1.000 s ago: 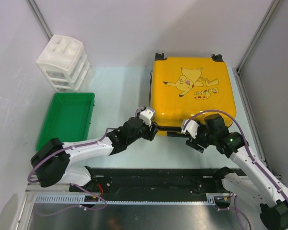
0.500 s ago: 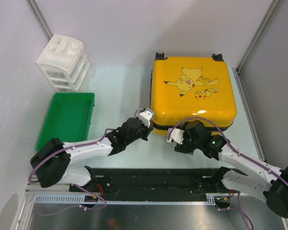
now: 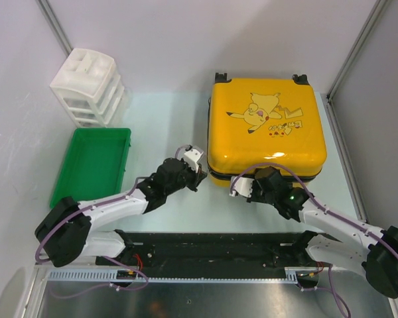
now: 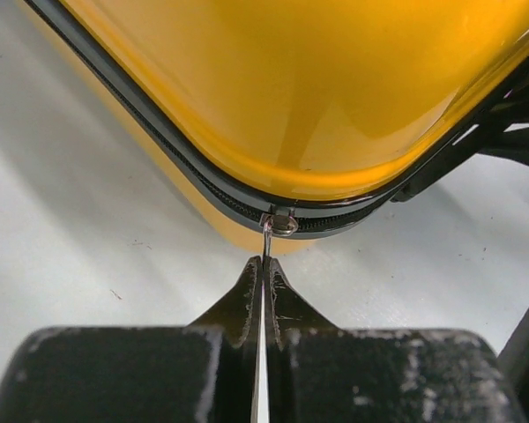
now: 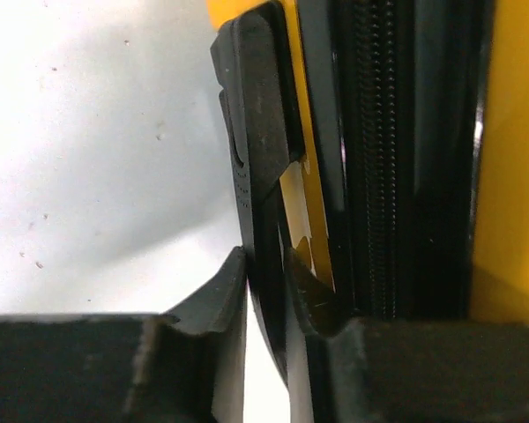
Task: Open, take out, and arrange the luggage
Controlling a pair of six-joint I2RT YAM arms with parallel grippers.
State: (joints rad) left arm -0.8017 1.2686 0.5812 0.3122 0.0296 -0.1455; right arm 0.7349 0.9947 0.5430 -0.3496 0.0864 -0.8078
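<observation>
The luggage (image 3: 265,126), a yellow hard-shell suitcase with a cartoon print, lies flat and zipped at the back right of the table. My left gripper (image 3: 198,173) is at its near-left corner. In the left wrist view that gripper (image 4: 264,264) is shut on the thin metal zipper pull (image 4: 266,240), which hangs from the slider (image 4: 282,225) on the black zipper trim. My right gripper (image 3: 242,189) is at the suitcase's near side. In the right wrist view it (image 5: 266,269) is closed around the black side handle (image 5: 256,150), one finger on each face.
A green tray (image 3: 93,162) lies at the left, with a white drawer unit (image 3: 86,86) behind it. The black mounting rail (image 3: 212,248) runs along the near edge. Metal frame posts (image 3: 348,59) stand beside the suitcase's right side.
The left gripper shut on the zipper pull and drew back a little to the left. The right arm moved left along the suitcase's near side and its jaws closed on the handle.
</observation>
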